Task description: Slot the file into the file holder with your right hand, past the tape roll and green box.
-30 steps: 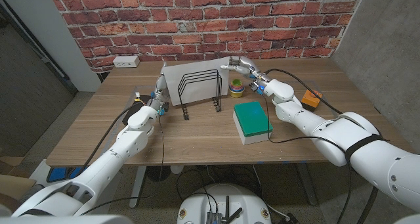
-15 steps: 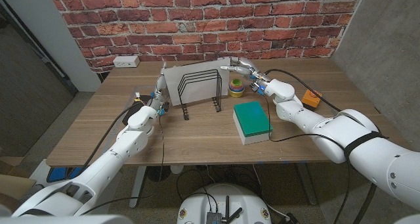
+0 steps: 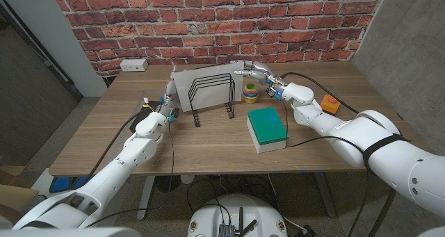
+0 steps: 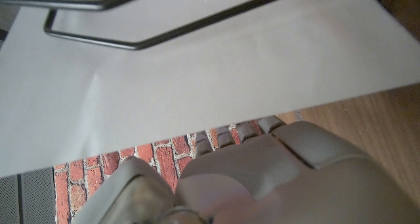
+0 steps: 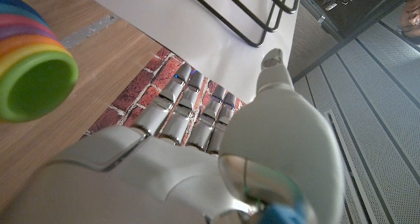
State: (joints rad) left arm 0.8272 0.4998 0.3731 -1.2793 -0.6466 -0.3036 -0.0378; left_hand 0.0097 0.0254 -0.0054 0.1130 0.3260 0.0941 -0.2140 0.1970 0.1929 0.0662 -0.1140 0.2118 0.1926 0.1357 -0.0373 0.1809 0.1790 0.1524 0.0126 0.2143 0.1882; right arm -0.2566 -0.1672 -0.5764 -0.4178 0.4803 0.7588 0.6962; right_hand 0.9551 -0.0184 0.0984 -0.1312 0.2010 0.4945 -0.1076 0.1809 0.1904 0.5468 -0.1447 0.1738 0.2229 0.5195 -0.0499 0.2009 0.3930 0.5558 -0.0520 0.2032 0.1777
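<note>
A pale grey file (image 3: 206, 83) stands upright among the black wire loops of the file holder (image 3: 213, 95) at the table's middle back. My right hand (image 3: 261, 74) is part open at the file's top right corner; the sheet (image 5: 197, 27) and the holder's wires (image 5: 266, 14) lie just beyond it. The rainbow tape roll (image 3: 250, 92) (image 5: 31, 61) sits just under that hand. Nearer the front lies the green box (image 3: 267, 125). My left hand (image 3: 168, 105) (image 4: 262, 178) is at the file's left edge (image 4: 197, 73), its fingers hidden behind the sheet.
An orange block (image 3: 329, 103) lies right of my right forearm. A white power socket (image 3: 133, 65) sits at the back left by the brick wall. Cables run along both arms. Bare wood (image 3: 208, 146) spreads in front of the holder.
My right forearm has shifted slightly. The file, the holder and both hands stand as before.
</note>
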